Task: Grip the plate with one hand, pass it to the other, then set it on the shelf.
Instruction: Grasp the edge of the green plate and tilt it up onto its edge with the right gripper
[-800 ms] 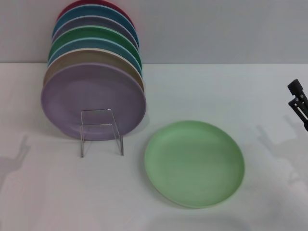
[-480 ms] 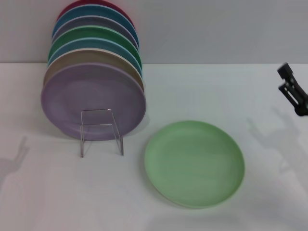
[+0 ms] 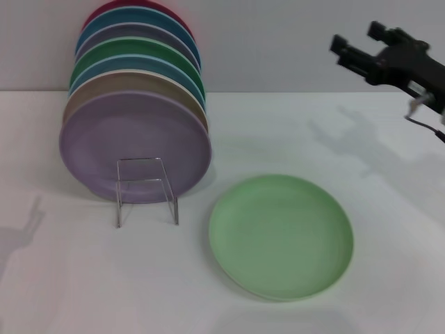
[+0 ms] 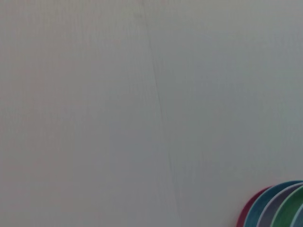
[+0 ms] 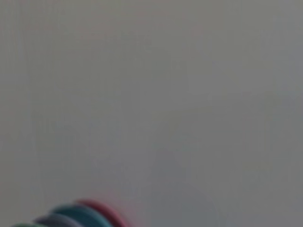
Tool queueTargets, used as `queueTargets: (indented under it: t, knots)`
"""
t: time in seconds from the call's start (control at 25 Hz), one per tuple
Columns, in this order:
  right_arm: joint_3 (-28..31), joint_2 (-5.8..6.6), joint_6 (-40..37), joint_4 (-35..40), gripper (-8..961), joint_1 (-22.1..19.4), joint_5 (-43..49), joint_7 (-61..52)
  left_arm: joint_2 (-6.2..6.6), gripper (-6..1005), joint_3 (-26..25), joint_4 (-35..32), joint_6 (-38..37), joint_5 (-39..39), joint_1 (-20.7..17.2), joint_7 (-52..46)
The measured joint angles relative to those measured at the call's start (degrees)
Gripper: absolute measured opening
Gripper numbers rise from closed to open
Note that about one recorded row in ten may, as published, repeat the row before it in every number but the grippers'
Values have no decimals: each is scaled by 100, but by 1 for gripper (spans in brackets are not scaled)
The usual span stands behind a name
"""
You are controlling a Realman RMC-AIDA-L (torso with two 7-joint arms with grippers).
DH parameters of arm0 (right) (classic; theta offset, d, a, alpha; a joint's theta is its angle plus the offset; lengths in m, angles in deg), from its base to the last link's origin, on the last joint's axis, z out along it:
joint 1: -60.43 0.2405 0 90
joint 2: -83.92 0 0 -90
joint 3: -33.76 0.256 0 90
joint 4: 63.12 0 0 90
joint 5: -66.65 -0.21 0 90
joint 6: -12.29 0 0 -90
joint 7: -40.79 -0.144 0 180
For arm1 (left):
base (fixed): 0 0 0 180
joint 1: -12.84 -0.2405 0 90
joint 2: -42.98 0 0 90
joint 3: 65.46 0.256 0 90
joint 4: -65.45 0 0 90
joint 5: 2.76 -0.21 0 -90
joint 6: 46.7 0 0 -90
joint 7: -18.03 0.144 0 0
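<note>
Right gripper (image 3: 356,46) swung up and inward since a moment ago, fingers spread, empty; well above plate (image 3: 281,236); grasp not begun; left gripper unseen

A plain white table (image 3: 83,278) fills the lower three quarters of the head view, its surface smooth and matte. Behind it, across the top of the frame, stands a bare pale grey wall (image 3: 278,42). Soft grey shadows lie on the tabletop at the far left edge and in the upper right. The light is even and diffuse.
</note>
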Motion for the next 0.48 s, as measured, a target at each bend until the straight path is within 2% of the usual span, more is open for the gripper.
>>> queueTargets:
  t: [0.08,0.16,0.2,0.24,0.36,0.48]
  knots:
    - [-409,21,-801,-1065,829,-143,1115,-1461,0,859,1,-1,22,-1,12,9]
    - [-546,26,-1229,-1930,829,-206,2707,-3260,0,859,3,-1,30,-1,19,5]
    - [-529,43,-1165,-2563,829,-146,4360,-5001,0,859,4,1,32,-2,31,-2]
    - [-529,43,-1165,-2563,829,-146,4360,-5001,0,859,4,1,32,-2,31,-2]
    - [-492,42,-139,-3208,830,2,6290,-7472,0,860,6,2,33,-1,54,0]
    - [-357,50,1076,-3460,830,199,7124,-8751,0,860,5,3,35,-1,71,19]
